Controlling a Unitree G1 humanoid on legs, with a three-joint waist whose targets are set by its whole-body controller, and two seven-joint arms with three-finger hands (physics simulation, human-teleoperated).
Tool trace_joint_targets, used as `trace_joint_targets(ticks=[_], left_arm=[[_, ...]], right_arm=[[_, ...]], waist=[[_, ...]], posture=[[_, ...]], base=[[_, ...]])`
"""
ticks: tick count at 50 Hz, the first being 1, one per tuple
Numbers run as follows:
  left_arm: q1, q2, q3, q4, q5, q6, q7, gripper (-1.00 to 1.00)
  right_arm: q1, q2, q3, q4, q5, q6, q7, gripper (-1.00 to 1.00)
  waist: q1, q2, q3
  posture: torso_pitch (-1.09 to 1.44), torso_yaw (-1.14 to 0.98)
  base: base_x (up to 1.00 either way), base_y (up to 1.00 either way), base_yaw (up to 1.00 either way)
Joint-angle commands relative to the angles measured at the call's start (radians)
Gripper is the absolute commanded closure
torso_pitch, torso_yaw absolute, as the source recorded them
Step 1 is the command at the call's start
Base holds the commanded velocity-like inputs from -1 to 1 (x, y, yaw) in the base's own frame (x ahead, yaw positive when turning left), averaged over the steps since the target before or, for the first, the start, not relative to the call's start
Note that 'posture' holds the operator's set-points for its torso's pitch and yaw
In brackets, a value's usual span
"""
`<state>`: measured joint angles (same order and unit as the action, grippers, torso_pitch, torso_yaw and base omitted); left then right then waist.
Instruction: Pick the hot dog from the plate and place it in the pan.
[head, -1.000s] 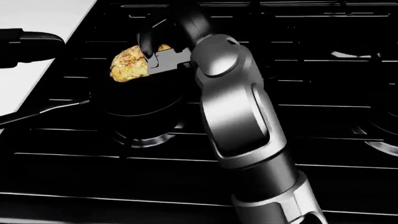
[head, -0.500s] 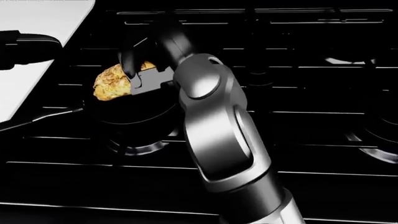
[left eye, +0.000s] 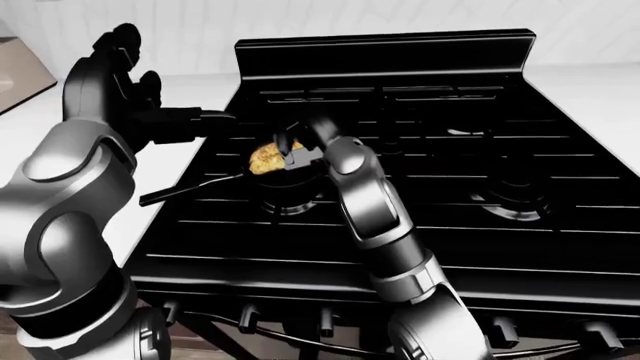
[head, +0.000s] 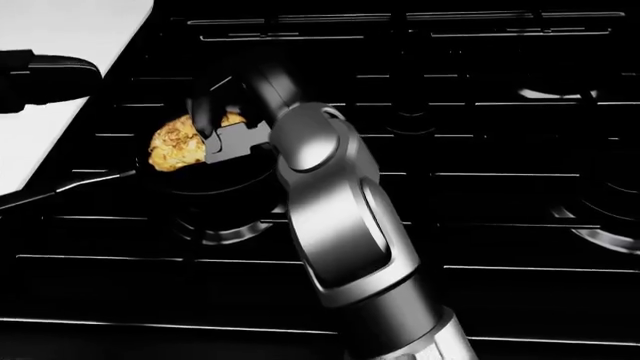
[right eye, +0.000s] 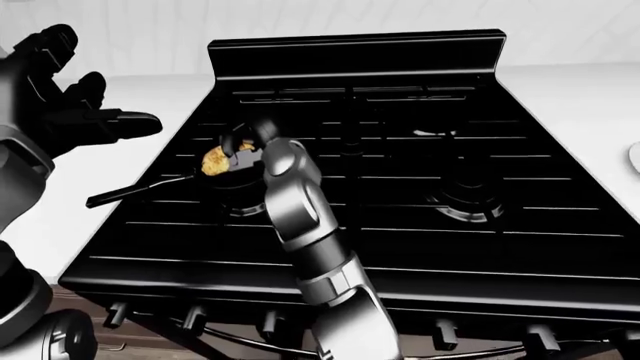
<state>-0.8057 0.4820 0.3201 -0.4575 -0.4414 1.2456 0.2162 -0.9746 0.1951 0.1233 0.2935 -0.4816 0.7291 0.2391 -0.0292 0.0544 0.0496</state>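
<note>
Two arms come into your eye views. Nearest you, along the bottom of the left-eye view, a row of knobs (left eye: 248, 319) lines the stove's (left eye: 560, 247) edge, and your right forearm rises over them and across the black grates. Its robot hand (head: 225, 112) sits at the far end of that arm, over the burner on the left side of the stove. You have its dark fingers (head: 204, 112) closed round the hot dog (head: 176, 147), a golden-brown lump that juts out to the left of the hand. Directly under hand and food lies the black pan (left eye: 287, 178); whether the food touches it you cannot tell. The pan's long handle (left eye: 190, 189) runs down-left from the hand toward the white desk (left eye: 195, 150). Farther left and higher, your left robot hand (right eye: 75, 112) hangs above that desk with fingers spread, holding nothing. Beyond everything stands the stove's raised back panel (left eye: 385, 52).
</note>
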Motion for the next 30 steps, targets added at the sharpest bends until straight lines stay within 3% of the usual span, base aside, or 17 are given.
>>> trace_joint_targets(ticks=[1, 7, 9, 10, 11, 30], left_arm=[[-0.029, 0.013, 0.015, -0.026, 0.003, -0.024, 0.004, -1.0], [-0.025, 0.011, 0.01, -0.019, 0.007, -0.035, 0.002, -1.0], [-0.008, 0.008, 0.004, -0.009, 0.015, -0.062, -0.005, -1.0], [-0.011, 0.008, 0.005, -0.01, 0.015, -0.058, -0.004, -1.0], [-0.009, 0.008, 0.005, -0.008, 0.017, -0.062, -0.006, -1.0], [-0.026, 0.009, 0.017, -0.023, 0.006, -0.028, 0.002, -1.0]], right_arm=[[-0.045, 0.004, -0.002, -0.028, 0.008, -0.046, -0.019, 1.0], [-0.052, 0.006, -0.002, 0.003, 0.018, -0.07, -0.039, 1.0], [-0.051, 0.007, 0.0, 0.001, 0.02, -0.068, -0.039, 0.61], [-0.052, 0.006, 0.0, 0.001, 0.02, -0.068, -0.039, 0.56], [-0.051, 0.006, 0.0, -0.001, 0.02, -0.066, -0.037, 0.35], [-0.048, 0.001, 0.011, -0.054, -0.013, -0.023, -0.002, 0.55]], waist=[[0.001, 0.007, -0.028], [0.002, 0.006, -0.029], [0.003, 0.006, -0.029], [0.004, 0.005, -0.029], [0.004, 0.005, -0.03], [0.01, 0.0, -0.032]], posture=[[0.0, 0.0], [0.0, 0.0], [0.0, 0.0], [0.0, 0.0], [0.0, 0.0], [0.0, 0.0]], base=[[0.0, 0.0, 0.0], [0.0, 0.0, 0.0], [0.0, 0.0, 0.0], [0.0, 0.0, 0.0], [0.0, 0.0, 0.0], [0.0, 0.0, 0.0]])
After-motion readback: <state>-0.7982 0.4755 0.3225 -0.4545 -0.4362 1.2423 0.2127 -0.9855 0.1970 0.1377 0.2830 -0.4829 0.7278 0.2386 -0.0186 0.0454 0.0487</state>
